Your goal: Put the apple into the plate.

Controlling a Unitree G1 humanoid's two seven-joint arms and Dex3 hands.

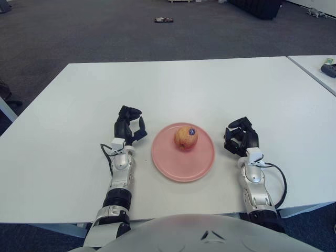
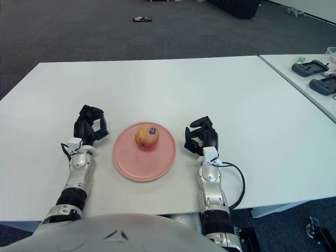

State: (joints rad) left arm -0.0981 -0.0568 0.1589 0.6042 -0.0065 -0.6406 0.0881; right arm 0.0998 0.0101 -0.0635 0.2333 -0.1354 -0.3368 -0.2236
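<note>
A yellow-red apple (image 1: 186, 137) with a small dark sticker lies on the far part of a pink plate (image 1: 173, 164) near the table's front edge. My left hand (image 1: 128, 126) is just left of the plate, its fingers curled in and holding nothing. On the other side of the plate is my right hand (image 1: 241, 137), fingers curled as well and empty. Neither hand touches the plate or the apple.
The white table (image 1: 173, 89) stretches far behind the plate. A second table (image 2: 310, 68) at the right carries dark controllers (image 2: 310, 67). A small dark object (image 1: 164, 19) lies on the grey carpet far back.
</note>
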